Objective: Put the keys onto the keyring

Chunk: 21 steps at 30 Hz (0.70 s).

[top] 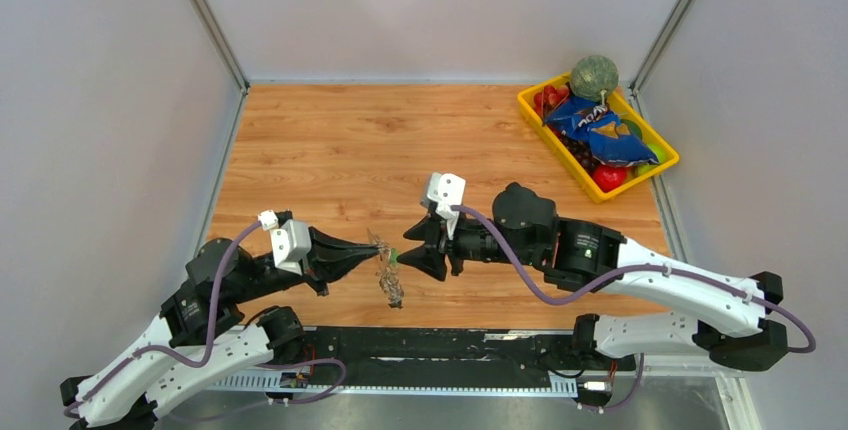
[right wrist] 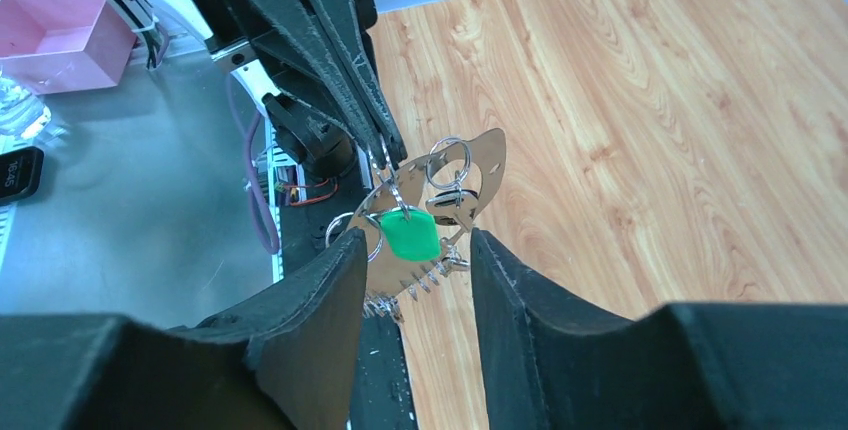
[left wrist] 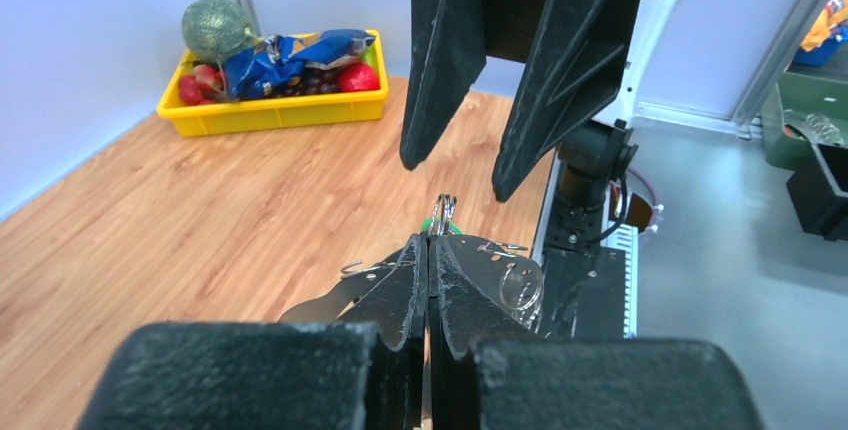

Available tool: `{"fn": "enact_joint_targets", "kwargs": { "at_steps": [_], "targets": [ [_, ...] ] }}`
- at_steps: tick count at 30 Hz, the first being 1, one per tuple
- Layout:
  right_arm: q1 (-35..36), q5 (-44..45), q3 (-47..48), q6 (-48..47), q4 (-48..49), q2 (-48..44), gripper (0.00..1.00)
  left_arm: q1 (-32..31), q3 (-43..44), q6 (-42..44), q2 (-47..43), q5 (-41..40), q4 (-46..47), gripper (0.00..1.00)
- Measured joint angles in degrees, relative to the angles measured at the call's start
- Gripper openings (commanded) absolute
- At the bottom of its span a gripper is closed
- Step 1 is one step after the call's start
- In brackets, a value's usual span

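Observation:
My left gripper (top: pixel 378 247) is shut on the top of the keyring (top: pixel 390 288), a silvery metal piece fringed with small keys that hangs high above the table's front edge. The keys' green tag (top: pixel 394 256) hangs on small rings at the same spot. In the right wrist view the left fingertips (right wrist: pixel 388 150) pinch a wire ring above the keyring (right wrist: pixel 482 158). The green tag (right wrist: pixel 410 235) sits between the spread fingers of my right gripper (right wrist: pixel 417 240), untouched. In the left wrist view the left gripper (left wrist: pixel 430 242) is shut, with the right gripper (left wrist: pixel 455 178) open just beyond. No black fob shows.
A yellow tray (top: pixel 530 110) with a melon, a blue snack bag and fruit stands at the back right; it also shows in the left wrist view (left wrist: pixel 270 115). The black base rail (top: pixel 440 345) runs under the hanging keys. A pink box (right wrist: pixel 60 40) sits off the table.

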Motion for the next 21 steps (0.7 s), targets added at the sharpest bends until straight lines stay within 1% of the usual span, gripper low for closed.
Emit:
{"fn": "enact_joint_targets", "kwargs": {
  "at_steps": [5, 14, 21],
  "targets": [
    [0.35, -0.92, 0.00, -3.78, -0.46, -2.45, 0.48, 0.00, 0.00, -1.95, 0.00, 1.75, 1.64, 0.00],
    [1.99, -2.99, 0.07, -11.76, -0.87, -2.80, 0.49, 0.00, -0.44, -6.67, 0.02, 5.49, 7.63, 0.00],
    [3.48, -5.70, 2.54, -16.04, -0.98, -2.10, 0.45, 0.00, -0.90, -9.42, 0.35, 7.69, 10.43, 0.00]
  ]
}}
